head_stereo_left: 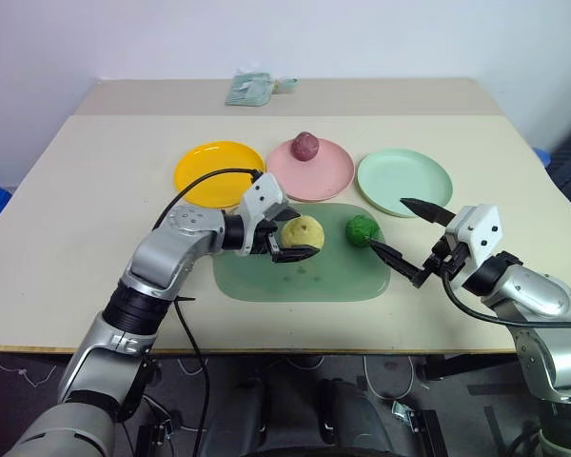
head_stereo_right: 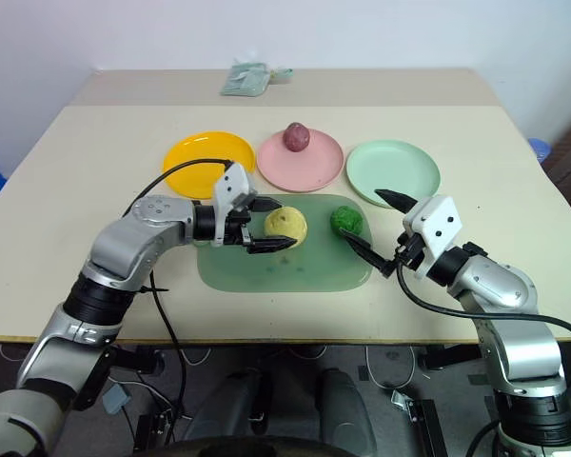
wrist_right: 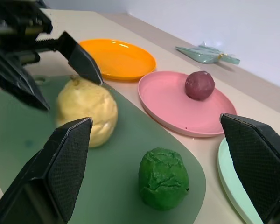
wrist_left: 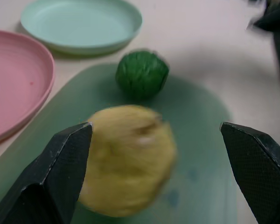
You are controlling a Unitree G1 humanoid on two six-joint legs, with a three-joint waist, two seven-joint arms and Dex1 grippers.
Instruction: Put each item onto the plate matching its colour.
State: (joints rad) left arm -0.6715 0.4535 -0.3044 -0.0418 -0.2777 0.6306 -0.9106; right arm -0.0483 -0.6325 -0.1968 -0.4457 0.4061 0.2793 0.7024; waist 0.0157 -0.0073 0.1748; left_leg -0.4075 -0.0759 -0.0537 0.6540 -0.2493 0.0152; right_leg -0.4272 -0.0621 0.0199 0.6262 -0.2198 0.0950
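Behind left tool (head_stereo_left: 293, 236), yellow ball (head_stereo_left: 305, 231), perhaps untouched.

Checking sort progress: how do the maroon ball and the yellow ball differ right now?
The maroon ball sits on the pink plate; the yellow ball lies on the translucent green board, not on the orange plate. The maroon ball is smaller and rounder, the yellow ball larger and pear-shaped. No claw is near the maroon ball; the open left claw brackets the yellow one. Both are lumpy.

A beige worktop (head_stereo_left: 95, 181) stands before a plain white wall (head_stereo_left: 266, 38), with dark floor (head_stereo_left: 295, 400) under it.
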